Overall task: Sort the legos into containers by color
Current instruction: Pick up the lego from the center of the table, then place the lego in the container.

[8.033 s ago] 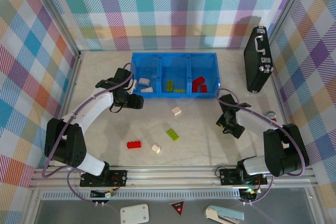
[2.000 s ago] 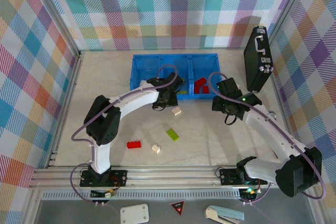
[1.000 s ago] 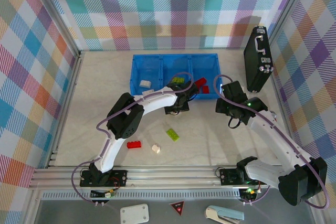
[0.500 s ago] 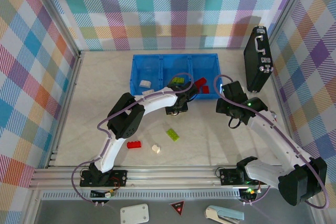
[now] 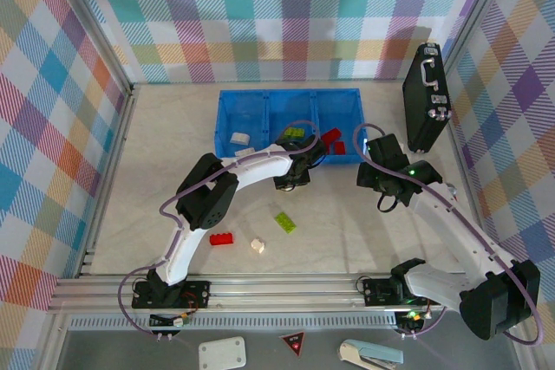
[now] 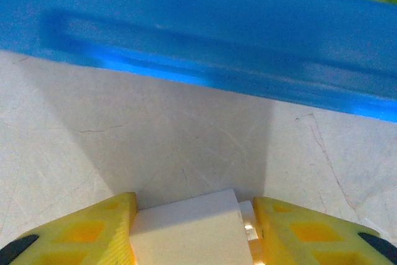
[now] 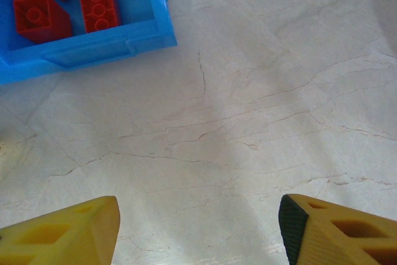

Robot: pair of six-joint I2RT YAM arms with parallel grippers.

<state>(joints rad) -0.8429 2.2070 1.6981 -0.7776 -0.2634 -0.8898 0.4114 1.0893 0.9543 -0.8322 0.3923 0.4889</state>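
Note:
My left gripper point(image 6: 195, 210) is shut on a cream lego point(image 6: 186, 234), both yellow fingers pressed against its sides, just in front of the blue tray wall point(image 6: 217, 35). From above, the left gripper point(image 5: 293, 178) sits at the near edge of the tray point(image 5: 286, 91), below the middle compartment. That tray holds cream legos point(image 5: 239, 138) on the left, a green lego point(image 5: 292, 133) in the middle and red legos point(image 5: 335, 139) on the right. My right gripper point(image 7: 198, 228) stands open over bare table, right of the tray's red legos point(image 7: 93, 4).
Loose on the table lie a red lego point(image 5: 222, 238), a cream lego point(image 5: 257, 246) and a green lego point(image 5: 284, 222). A black case point(image 5: 425, 97) stands at the back right, beside the tray. The right gripper point(image 5: 379, 171) hovers close to the tray's near right corner.
The left jaws have drawn in onto the cream lego. Both arms have shifted noticeably, and the right gripper keeps the same width.

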